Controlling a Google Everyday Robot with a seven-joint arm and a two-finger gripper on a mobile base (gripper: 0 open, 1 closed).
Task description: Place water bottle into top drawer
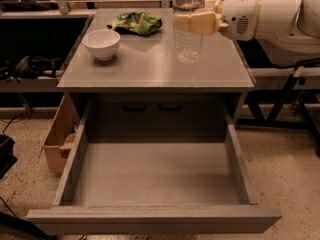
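The water bottle (pixel 189 31), clear plastic, hangs upright just above the grey cabinet top (pixel 155 66), near its right rear part. Its cap is cut off by the top edge of the view. My gripper (pixel 194 20) comes in from the right on a white arm and is shut on the bottle's upper half; a pale yellow finger (pixel 200 23) crosses the bottle's front. The top drawer (pixel 155 176) stands pulled fully out below the cabinet top, its plain grey inside bare.
A white bowl (pixel 101 44) sits on the left of the cabinet top. A green snack bag (pixel 136 22) lies at the back. A brown cardboard box (pixel 57 136) stands on the floor left of the drawer. Dark table legs stand at the right.
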